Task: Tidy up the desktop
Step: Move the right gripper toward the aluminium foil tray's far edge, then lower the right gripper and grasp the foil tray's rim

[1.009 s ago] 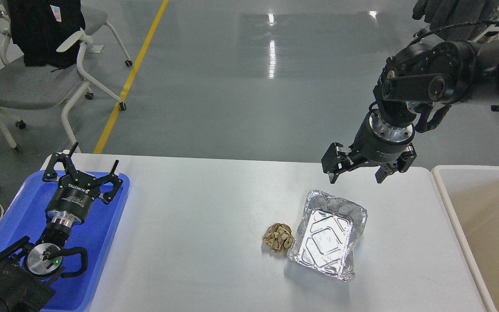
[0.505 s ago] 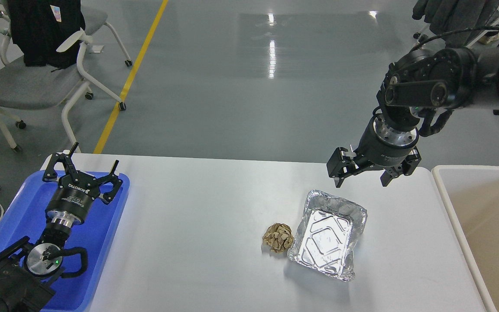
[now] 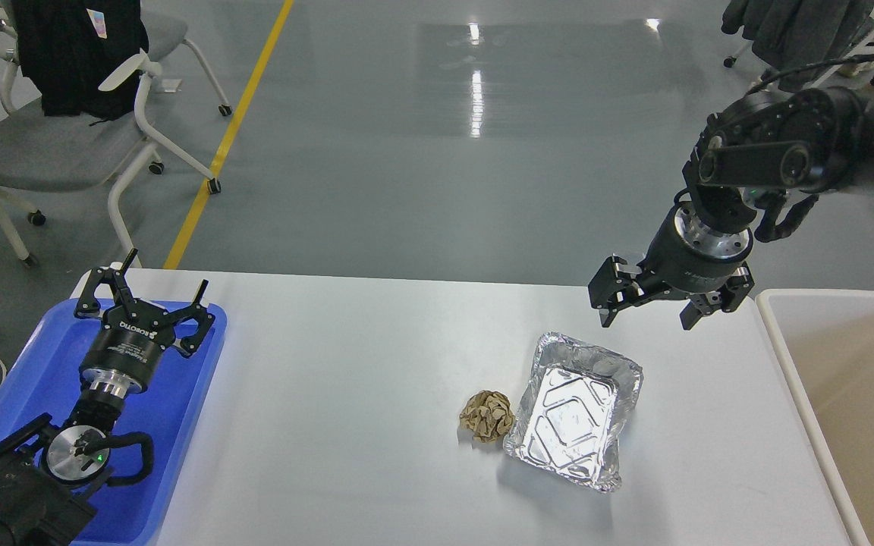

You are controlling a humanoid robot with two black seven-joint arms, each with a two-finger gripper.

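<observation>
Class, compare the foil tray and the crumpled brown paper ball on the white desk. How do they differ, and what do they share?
The foil tray is shiny silver; the paper ball is dull brown. The tray is an open rectangular container, the ball a crumpled lump. The tray is clearly larger than the ball. Both rest on the desktop, side by side, and neither is held by a hand.

The right claw (image 3: pixel 653 317) has drifted to the right and a little lower over the last second, its fingers spread wide throughout. It started out above the far-right corner of the foil tray (image 3: pixel 575 409) and now hangs past the tray's far right corner, closer to the beige bin (image 3: pixel 784 356). The arm's elbow and wrist housing have swung rightward with it, uncovering more of the grey floor behind.
</observation>
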